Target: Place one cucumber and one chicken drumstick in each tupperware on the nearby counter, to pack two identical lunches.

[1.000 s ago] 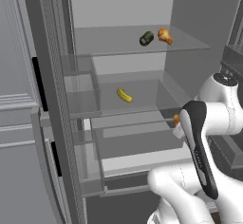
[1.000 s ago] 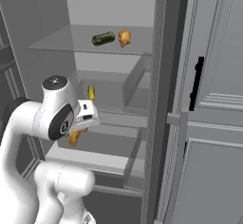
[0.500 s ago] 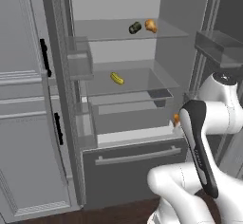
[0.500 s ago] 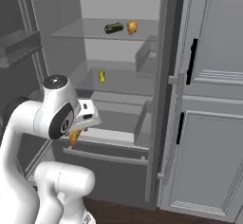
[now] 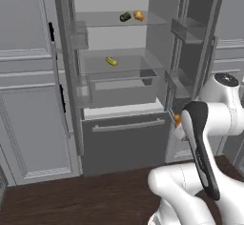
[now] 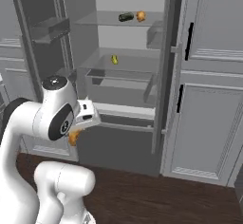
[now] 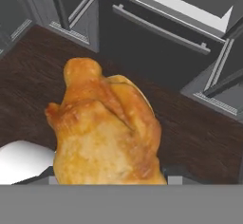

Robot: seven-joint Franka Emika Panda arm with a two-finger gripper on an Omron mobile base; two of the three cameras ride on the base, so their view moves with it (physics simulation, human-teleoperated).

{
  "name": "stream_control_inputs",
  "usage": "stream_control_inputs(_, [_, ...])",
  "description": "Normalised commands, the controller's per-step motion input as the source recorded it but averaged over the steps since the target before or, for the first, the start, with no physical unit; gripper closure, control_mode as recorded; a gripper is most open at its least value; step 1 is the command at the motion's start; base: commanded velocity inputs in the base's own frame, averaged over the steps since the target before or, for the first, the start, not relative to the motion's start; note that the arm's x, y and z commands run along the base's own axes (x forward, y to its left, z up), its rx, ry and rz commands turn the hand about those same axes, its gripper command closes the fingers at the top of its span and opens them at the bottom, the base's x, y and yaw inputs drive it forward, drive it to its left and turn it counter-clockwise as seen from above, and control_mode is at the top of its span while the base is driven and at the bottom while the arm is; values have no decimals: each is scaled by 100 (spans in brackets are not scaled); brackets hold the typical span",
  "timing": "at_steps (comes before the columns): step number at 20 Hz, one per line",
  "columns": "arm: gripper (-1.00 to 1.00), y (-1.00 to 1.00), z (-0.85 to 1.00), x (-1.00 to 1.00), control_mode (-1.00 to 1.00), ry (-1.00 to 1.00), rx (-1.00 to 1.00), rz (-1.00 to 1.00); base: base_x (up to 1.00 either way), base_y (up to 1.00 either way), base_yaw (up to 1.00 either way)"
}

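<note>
The gripper (image 7: 110,182) is clenched on a chicken drumstick (image 7: 105,133), low in front of the open fridge (image 5: 119,71). The grip looks to be on the meaty end, so it could slip during the carry. Inside the fridge, on the shelves above, remain a dark cucumber (image 5: 125,16), another drumstick (image 5: 138,15) and a yellowish cucumber (image 5: 111,61).

You face an open fridge (image 5: 119,71) with glass shelves (image 5: 116,19) and a clear drawer (image 5: 121,83). Its lower freezer drawer (image 5: 126,143) stands above dark wood flooring (image 5: 71,198), flanked by grey cabinet doors (image 6: 209,123).
</note>
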Motion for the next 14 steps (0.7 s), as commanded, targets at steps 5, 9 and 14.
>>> stream_control_inputs(5, [100, 0, 0, 0, 100, 0, 0, 0, -2, -10, -75])
stream_control_inputs(9, [100, 0, 0, 0, 100, 0, 0, 0, 0, -17, -91])
stream_control_inputs(14, [100, 0, 0, 0, 100, 0, 0, 0, 10, -42, -82])
